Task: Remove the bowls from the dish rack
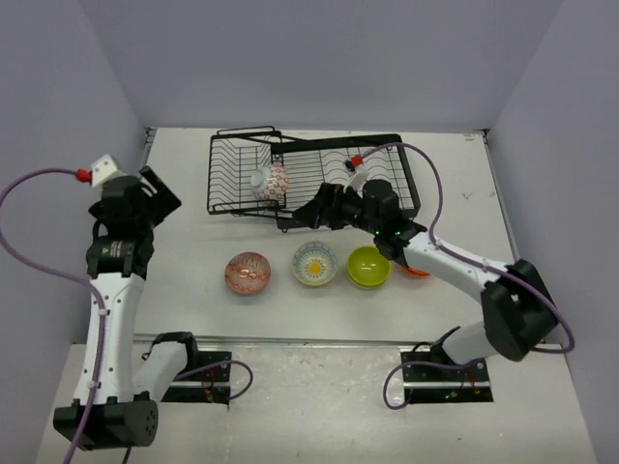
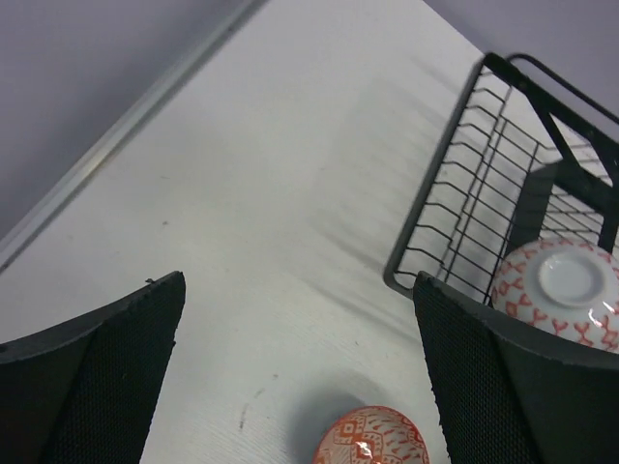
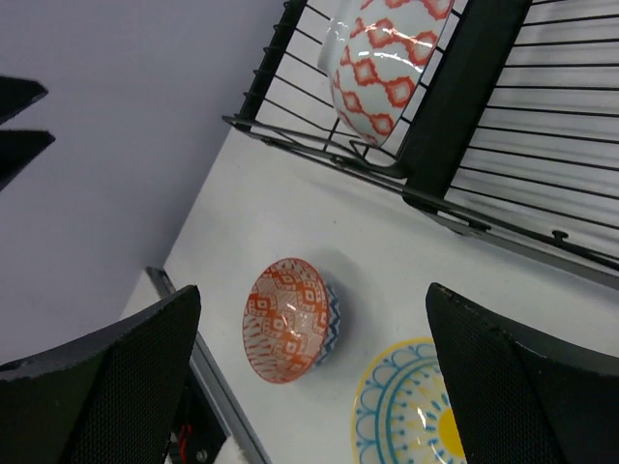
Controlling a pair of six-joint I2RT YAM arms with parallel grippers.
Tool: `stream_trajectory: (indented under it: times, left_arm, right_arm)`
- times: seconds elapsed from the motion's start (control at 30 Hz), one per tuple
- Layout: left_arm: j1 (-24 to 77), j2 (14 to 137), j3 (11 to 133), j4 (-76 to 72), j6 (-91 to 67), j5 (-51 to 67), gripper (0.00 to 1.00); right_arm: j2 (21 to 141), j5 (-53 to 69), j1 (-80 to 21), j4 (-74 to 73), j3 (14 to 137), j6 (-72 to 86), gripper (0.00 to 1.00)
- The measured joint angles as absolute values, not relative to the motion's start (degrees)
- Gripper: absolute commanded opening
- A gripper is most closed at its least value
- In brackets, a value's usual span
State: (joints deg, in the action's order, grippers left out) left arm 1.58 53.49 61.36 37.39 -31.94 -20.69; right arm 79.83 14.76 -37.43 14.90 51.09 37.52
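The red-and-white bowl (image 1: pixel 271 184) sits in the dish rack (image 1: pixel 232 155) (left end effector (image 2: pixel 298 285) and right end effector (image 1: pixel 305 215) both apart), so the right should clamp its rim next.

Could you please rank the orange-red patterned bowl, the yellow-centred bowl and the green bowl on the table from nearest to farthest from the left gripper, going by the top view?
From the left gripper:
1. The orange-red patterned bowl, at the left of the three.
2. The yellow-centred bowl, in the middle.
3. The green bowl, at the right.
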Motion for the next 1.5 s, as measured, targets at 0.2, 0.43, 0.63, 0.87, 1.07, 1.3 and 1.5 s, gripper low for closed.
stream_trajectory:
  times: [0.2, 0.43, 0.63, 0.87, 1.07, 1.3, 1.5]
  left_arm:
    - [-9.0, 42.8, 55.4, 37.1, -28.9, -11.5, 1.0]
    - [-7.0, 28.6, 47.2, 36.2, -27.3, -11.6, 1.0]
    - [-6.6, 26.3, 45.7, 33.6, -27.2, -10.4, 1.0]
    - [-5.8, 23.7, 44.5, 32.7, -27.2, -8.7, 1.0]
    - [-5.1, 22.7, 44.3, 32.2, -27.2, -8.0, 1.0]
    - [-2.3, 21.9, 44.2, 32.2, -27.2, -7.6, 1.0]
    - [-2.2, 21.3, 44.2, 32.2, -27.2, -7.6, 1.0]
  right_arm:
    - [94.1, 23.3, -33.6, 27.2, 55.0, 45.5, 0.99]
    - [105.3, 33.8, -28.9, 36.3, 62.3, 51.4, 0.99]
    - [112.5, 41.1, -26.9, 39.2, 68.8, 54.2, 0.99]
    - [118.7, 46.6, -26.8, 41.8, 72.2, 56.4, 0.94]
    - [120.9, 49.4, -25.4, 43.0, 73.3, 58.3, 0.81]
    - [124.7, 53.8, -24.4, 44.7, 78.8, 61.6, 0.75]
    - [126.3, 56.9, -24.4, 45.0, 80.6, 63.3, 0.73]
